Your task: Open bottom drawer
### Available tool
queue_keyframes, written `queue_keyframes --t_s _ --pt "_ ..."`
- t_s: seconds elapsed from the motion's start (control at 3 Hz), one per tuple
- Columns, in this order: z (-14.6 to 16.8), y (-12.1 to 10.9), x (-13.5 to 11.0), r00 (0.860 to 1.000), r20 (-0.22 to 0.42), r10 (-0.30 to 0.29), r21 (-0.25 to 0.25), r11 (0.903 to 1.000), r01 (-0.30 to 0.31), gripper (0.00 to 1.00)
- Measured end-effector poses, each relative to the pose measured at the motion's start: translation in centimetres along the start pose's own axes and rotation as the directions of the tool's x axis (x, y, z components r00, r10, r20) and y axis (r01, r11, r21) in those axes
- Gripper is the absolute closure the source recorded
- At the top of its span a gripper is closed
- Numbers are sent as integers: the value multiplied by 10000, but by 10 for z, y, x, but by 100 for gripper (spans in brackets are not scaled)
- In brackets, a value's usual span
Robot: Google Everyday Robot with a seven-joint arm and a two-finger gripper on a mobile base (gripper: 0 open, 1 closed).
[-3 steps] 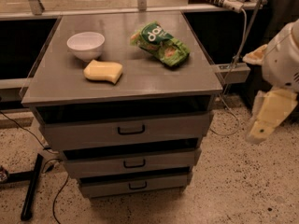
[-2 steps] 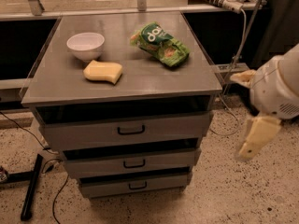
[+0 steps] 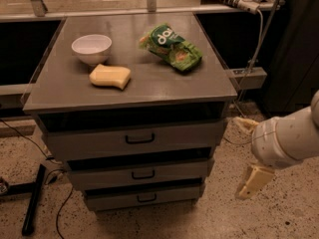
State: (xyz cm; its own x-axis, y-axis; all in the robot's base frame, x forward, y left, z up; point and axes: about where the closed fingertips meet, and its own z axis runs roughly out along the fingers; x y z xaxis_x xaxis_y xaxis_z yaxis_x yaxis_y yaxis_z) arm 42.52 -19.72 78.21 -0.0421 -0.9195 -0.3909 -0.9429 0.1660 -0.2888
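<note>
The bottom drawer (image 3: pixel 114 201) is the lowest, narrowest grey front of the cabinet, with a small black bar handle (image 3: pixel 146 198) at its centre. It sits flush, like the middle drawer (image 3: pixel 99 178) and the top drawer (image 3: pixel 84 144) above it. My gripper (image 3: pixel 247 156) hangs low to the right of the cabinet, at about the height of the two lower drawers and apart from them. Its two cream fingers (image 3: pixel 252 181) are spread wide and hold nothing.
On the cabinet top (image 3: pixel 149 83) stand a white bowl (image 3: pixel 91 48), a yellow sponge (image 3: pixel 110 76) and a green chip bag (image 3: pixel 171 47). A black stand leg (image 3: pixel 34 198) and cables lie on the speckled floor at the left. A cable and a power strip (image 3: pixel 251 76) are at the right.
My arm has come down and to the left, from beside the cabinet top to low beside the drawers. The drawers have not moved.
</note>
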Motion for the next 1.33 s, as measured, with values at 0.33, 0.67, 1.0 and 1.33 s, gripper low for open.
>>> queue_keyframes --t_s 0.33,0.67,1.0,1.33 --pt "44 11 25 9992 -123 378 -158 9992 -380 0" --pt "44 11 25 9992 -123 374 -158 9992 -376 0" --pt "73 18 34 10000 50 -3 -358 9994 4 0" --pt "123 27 56 9981 289 -536 -571 9968 552 0"
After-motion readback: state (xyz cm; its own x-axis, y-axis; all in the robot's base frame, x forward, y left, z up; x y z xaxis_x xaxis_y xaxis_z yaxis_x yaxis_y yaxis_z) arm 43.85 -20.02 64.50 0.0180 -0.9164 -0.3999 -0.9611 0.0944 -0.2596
